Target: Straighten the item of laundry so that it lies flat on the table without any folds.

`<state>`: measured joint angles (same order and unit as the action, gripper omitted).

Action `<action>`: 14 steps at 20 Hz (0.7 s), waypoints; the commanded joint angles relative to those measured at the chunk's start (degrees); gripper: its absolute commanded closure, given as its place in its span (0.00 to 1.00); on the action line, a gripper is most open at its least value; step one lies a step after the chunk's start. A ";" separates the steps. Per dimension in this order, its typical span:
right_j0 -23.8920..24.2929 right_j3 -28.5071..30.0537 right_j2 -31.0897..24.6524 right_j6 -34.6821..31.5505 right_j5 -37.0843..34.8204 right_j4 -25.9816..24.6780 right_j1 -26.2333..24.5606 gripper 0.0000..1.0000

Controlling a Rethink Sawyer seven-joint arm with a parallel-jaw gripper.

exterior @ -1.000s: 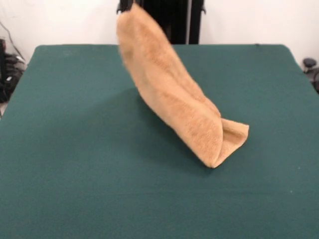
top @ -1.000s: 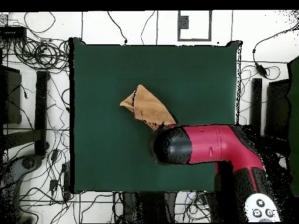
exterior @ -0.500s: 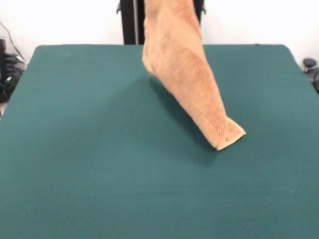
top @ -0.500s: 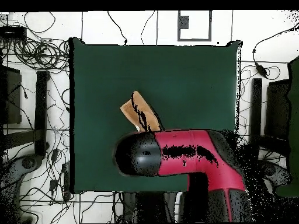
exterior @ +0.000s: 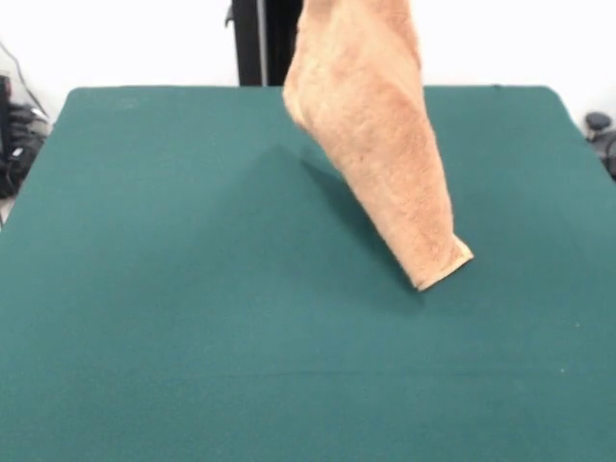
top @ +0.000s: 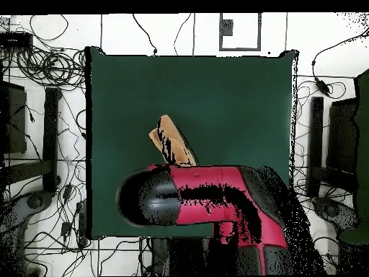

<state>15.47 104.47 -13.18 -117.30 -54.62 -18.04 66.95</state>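
You had the terry towel (exterior: 371,125) hanging doubled above mid-table (exterior: 144,318), its bottom corner touching the cloth towards the right edge, the gripper hidden so its grip was unreadable; I'd judge dragging that corner taut before lowering best.

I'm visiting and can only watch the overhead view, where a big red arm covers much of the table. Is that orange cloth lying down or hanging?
Observer: Hanging. In the front view the towel rises past the picture's top edge, and only its lowest corner meets the table.
Operator: Can you see what holds it?
Observer: No. The towel's top runs out of the front view, so no gripper shows there either.
Operator: Is it spread open?
Observer: No. It hangs as a narrow, draped strip, slanting from the top down toward the picture's right.
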 commanded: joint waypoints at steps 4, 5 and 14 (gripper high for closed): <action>4.12 1.15 1.66 -11.60 20.92 4.59 -13.63 1.00; 4.88 1.52 1.37 -11.27 22.62 5.28 -14.37 1.00; 9.79 -0.03 0.10 -6.29 26.33 7.47 -18.65 1.00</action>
<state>25.01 104.15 -11.51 -117.30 -28.81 -13.75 53.15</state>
